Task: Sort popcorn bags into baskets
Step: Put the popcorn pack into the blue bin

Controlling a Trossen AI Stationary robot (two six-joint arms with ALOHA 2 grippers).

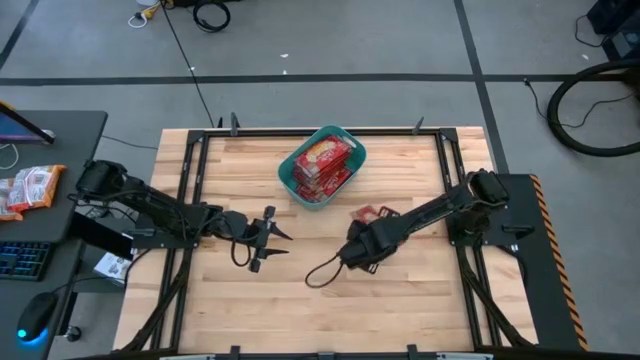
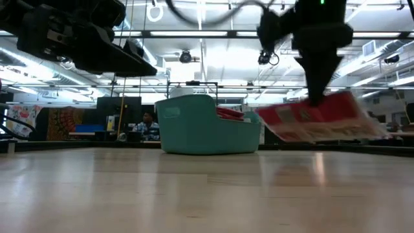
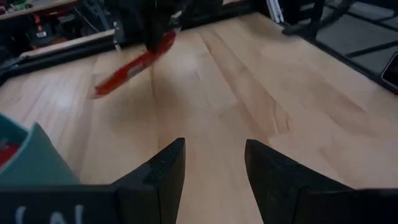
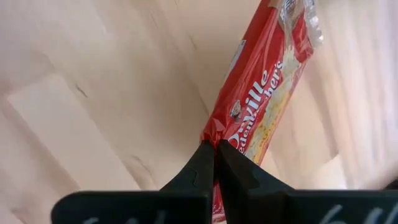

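Carrying one popcorn bag (image 4: pixel 264 93), the right end effector (image 4: pixel 214 155) was pinched closed on its edge, apparently clear of the tabletop (image 1: pixel 400 300). Next it needed moving over the teal basket (image 1: pixel 290 175) just beyond. The left end effector (image 3: pixel 214 165) waited open, empty.

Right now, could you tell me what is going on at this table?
The right gripper is shut on a red popcorn bag, holding it clear of the wooden table, a little way from the teal basket. The basket already holds several red bags. The left gripper hangs open over bare wood, holding nothing.
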